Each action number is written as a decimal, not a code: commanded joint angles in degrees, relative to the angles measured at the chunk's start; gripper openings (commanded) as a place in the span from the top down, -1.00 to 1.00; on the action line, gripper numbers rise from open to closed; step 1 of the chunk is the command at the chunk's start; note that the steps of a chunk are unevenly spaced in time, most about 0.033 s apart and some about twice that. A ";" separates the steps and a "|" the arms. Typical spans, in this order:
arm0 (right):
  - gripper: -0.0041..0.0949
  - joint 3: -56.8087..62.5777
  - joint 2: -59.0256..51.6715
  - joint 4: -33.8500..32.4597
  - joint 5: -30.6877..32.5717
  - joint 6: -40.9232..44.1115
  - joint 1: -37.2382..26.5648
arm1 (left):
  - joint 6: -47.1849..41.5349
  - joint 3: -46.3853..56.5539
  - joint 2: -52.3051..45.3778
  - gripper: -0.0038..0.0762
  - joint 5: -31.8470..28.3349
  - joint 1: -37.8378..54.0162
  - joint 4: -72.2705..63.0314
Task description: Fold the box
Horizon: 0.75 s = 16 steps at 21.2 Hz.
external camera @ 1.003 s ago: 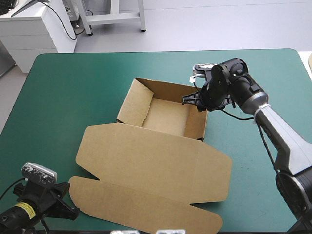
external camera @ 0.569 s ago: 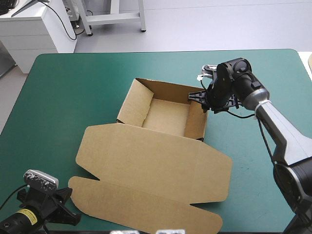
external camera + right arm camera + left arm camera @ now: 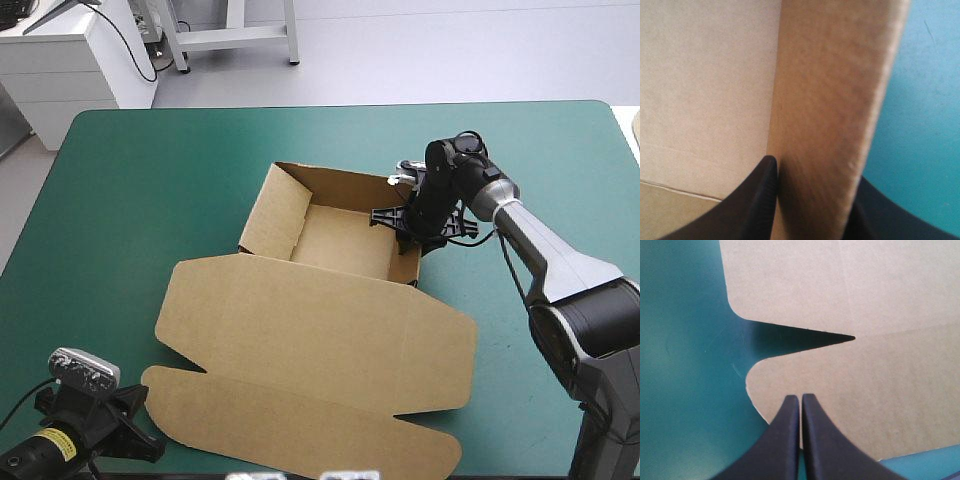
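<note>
The brown box [image 3: 340, 240] lies mid-table as an open tray with its walls raised, and its lid [image 3: 320, 330] lies flat toward the near edge. My right gripper [image 3: 400, 225] sits on the tray's right wall, one black finger inside and one outside. In the right wrist view the wall [image 3: 835, 100] fills the gap between the fingers [image 3: 767, 172] of my right gripper [image 3: 815, 170], which is closing on it. My left gripper [image 3: 148, 440] rests low at the near-left corner. Its own view shows my left gripper [image 3: 801, 397] shut and empty, tips over the lid's front flap [image 3: 865, 380] beside a notch.
Bare teal-green cover [image 3: 150, 170] surrounds the box on the left, far and right sides. The lid's front flap [image 3: 300, 430] reaches almost to the table's near edge. A white cabinet stands beyond the far-left corner.
My right gripper has swung left and down onto the tray's right wall, its fingers now straddling it. The left gripper sank slightly toward the near edge, then stayed put.
</note>
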 commanded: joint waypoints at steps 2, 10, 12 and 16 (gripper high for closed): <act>0.74 -1.10 -2.68 -0.22 0.76 -3.00 -0.10 | -0.34 -1.52 0.55 0.92 -3.02 -0.11 -0.30; 0.96 -1.21 -4.13 -3.93 0.76 -4.79 -7.25 | -0.34 -1.52 0.55 0.92 -2.33 -0.11 -0.30; 0.96 -1.21 -6.58 -3.93 0.76 -6.61 -13.96 | -0.34 -0.99 0.55 0.92 -0.22 -0.11 -0.30; 0.96 -1.21 -9.52 -5.43 0.76 -10.46 -28.98 | -0.34 0.12 0.55 0.92 0.97 -0.11 -0.30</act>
